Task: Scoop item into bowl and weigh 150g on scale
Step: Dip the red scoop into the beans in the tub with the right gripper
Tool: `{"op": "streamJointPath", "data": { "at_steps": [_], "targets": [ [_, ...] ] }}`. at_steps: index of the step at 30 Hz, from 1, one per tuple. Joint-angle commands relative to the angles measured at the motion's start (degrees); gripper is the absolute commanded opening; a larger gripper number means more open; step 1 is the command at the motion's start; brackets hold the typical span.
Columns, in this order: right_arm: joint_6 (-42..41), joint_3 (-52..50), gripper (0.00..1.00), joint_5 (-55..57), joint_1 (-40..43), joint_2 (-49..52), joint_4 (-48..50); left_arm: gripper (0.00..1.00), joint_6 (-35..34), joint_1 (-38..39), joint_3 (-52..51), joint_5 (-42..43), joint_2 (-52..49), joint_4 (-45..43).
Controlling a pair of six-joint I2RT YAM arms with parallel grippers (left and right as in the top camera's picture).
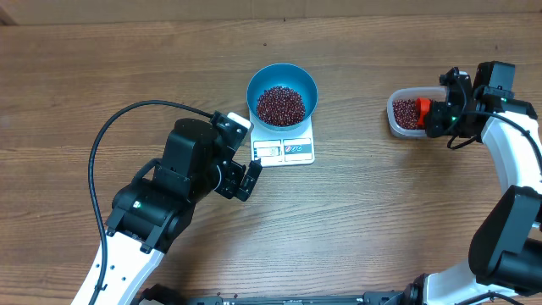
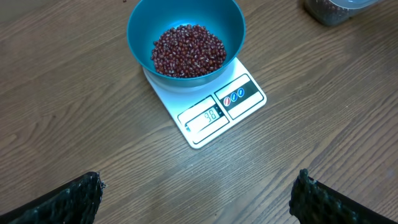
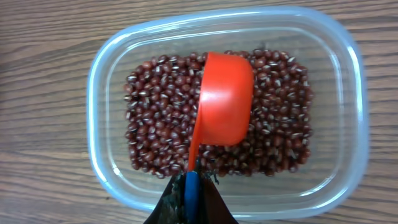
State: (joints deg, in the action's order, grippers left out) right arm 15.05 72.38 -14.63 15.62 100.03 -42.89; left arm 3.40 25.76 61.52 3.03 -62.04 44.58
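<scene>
The left gripper [image 1: 246, 152] hangs wide apart at the scale's [image 2: 239, 96] 8 o'clock, probably so its camera can read the display [image 2: 205, 117]. The bowl [image 2: 140, 25] sits on the scale's 12 o'clock end and holds a glossy maroon heap of beans [image 2: 188, 50]. At 3 o'clock the right gripper [image 3: 189, 193], clamped on the scoop's [image 3: 224, 99] handle, holds it on its side in the tub's [image 3: 99, 87] beans, likely for another load.

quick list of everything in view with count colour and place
table: one, brown wood, under everything
scale: one, white, table centre
bowl: one, blue, on the scale
tub: one, clear plastic, table's right side
beans: many, dark red-brown, heaps in bowl and tub
scoop: one, orange-red with blue handle, over the tub's beans
left end effector: one, black, open, near the scale
right end effector: one, black, shut on scoop handle
</scene>
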Motion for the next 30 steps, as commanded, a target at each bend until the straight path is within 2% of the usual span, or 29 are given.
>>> {"op": "streamJointPath", "data": {
  "at_steps": [1,23,30],
  "targets": [
    [0.04,-0.11,0.04,-3.13,-0.15,0.96,-0.59,1.0,0.9,-0.24,0.46,0.63,0.66,-0.2],
    [-0.2,-0.11,0.04,-11.85,-0.11,1.03,-3.5,0.99,0.9,-0.24,0.46,0.63,0.66,-0.2],
    [-2.58,-0.11,0.04,-12.48,1.07,2.69,-3.32,1.0,0.9,-0.24,0.46,0.63,0.66,-0.2]
  ]
}}
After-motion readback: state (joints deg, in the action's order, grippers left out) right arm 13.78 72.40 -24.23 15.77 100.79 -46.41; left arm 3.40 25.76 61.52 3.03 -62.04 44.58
